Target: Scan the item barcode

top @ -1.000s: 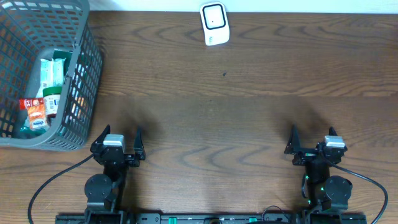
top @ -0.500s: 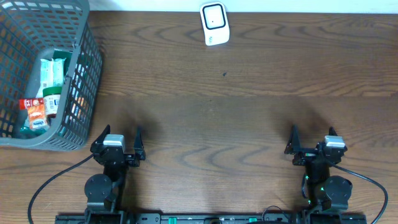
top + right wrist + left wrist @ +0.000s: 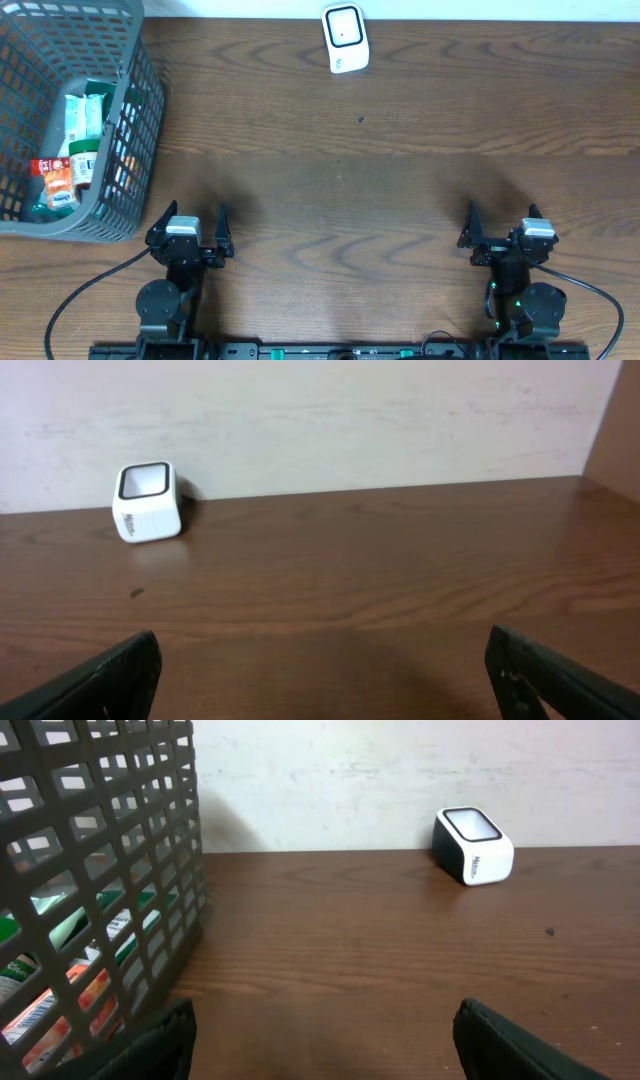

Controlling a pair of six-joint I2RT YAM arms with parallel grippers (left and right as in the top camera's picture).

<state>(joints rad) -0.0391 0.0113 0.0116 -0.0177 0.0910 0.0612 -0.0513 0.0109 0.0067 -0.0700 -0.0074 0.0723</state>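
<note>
I noted both arms at the near edge of the table [image 3: 400, 120]. Left gripper [image 3: 193, 215] was spread wide and empty; right gripper [image 3: 502, 212] likewise. Item packets [image 3: 78, 140] lay inside the grey basket [image 3: 143, 95], far left. The white scanner [image 3: 345, 38] stood at the far edge.

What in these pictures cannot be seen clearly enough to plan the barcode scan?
Packets in the basket: overhead, print too small to find any barcode; left wrist view, the mesh partly covers them.
Basket: overhead, cut off by the left edge, so more items may lie unseen.
Scanner: its label is too small to read in every view.
</note>
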